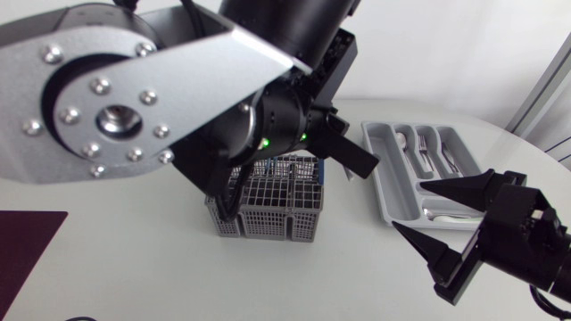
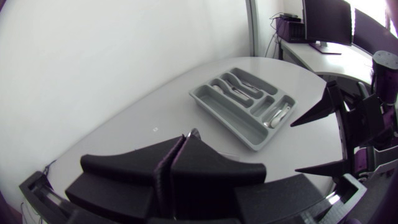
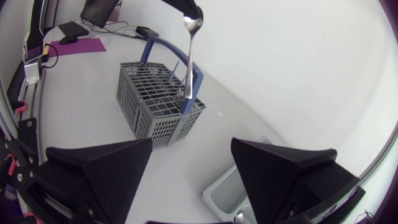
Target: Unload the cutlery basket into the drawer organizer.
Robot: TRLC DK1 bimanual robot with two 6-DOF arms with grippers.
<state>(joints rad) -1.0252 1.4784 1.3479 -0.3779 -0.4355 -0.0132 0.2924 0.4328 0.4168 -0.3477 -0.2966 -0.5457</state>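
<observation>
Partway done, mid-transfer. Left pincer (image 3: 188, 6) is closed on a spoon (image 3: 189, 59), pinching it at the bowl end so that it hangs handle-down beside the basket (image 3: 155, 121). The handle tip is about at rim level near the blue carry handle, and it is clear of the grid. The organizer (image 1: 393, 183) sits on the table (image 1: 134, 259) well apart from the basket, on the right arm's side. It already holds several pieces of cutlery (image 1: 424, 153) in the narrow slots and one in the cross slot at the near end, while the long side slot looks bare. I can't tell what's left in the basket, since the left arm blocks it from above and the grid hides the inside from the side. Judging by that, this spoon has yet to go across and get dropped, plus whatever remains. Right pincer (image 1: 406, 203) is wide open and empty, moving over the near end of the organizer. A dark mat (image 1: 27, 245) lies at the far left edge, out of the way.
</observation>
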